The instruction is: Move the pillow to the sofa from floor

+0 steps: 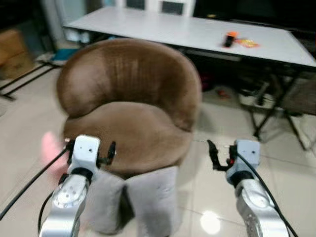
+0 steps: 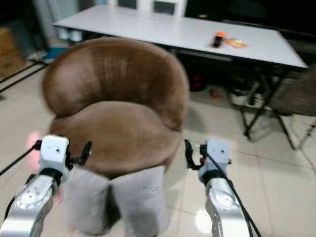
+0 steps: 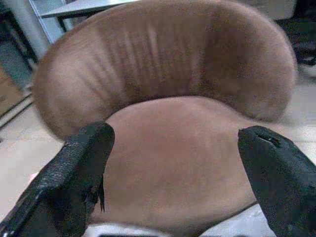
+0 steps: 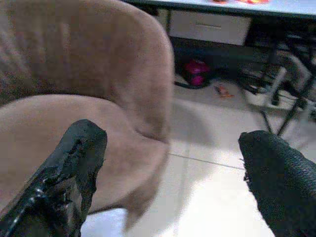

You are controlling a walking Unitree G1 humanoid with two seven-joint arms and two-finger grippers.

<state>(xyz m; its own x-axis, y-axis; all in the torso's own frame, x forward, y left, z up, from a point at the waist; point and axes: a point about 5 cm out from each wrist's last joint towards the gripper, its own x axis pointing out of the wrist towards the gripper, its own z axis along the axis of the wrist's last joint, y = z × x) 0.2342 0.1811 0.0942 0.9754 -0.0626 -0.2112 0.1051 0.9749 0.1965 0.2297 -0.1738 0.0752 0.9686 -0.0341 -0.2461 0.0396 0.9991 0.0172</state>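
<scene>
Robot facing a round brown sofa (image 1: 131, 106) on a pale tiled floor (image 1: 24, 133), both arms raised ahead of it. Two grey pillows stand on the floor, leaning against the sofa's front edge; they are side by side, with a dark gap between them. The left gripper (image 1: 90, 152) is held above the left pillow, just in front of the seat, and the left wrist view shows its two black fingers (image 3: 74, 180) spread wide with the seat cushion between them and nothing held. The right gripper (image 1: 221, 155) hangs over bare floor to the right of the sofa, apart from the pillows; its fingers (image 4: 66, 180) are likewise spread and empty. Behind the sofa stands a long white table (image 1: 197, 32) carrying a small orange and black object (image 1: 230, 38); folding legs and scattered items lie beneath it. Judged from this arrangement, the task is at its beginning: neither pillow is yet grasped or lifted and the seat is bare. Remaining steps are to bring the grippers down onto a pillow, close on it, lift it and set it on the seat.
</scene>
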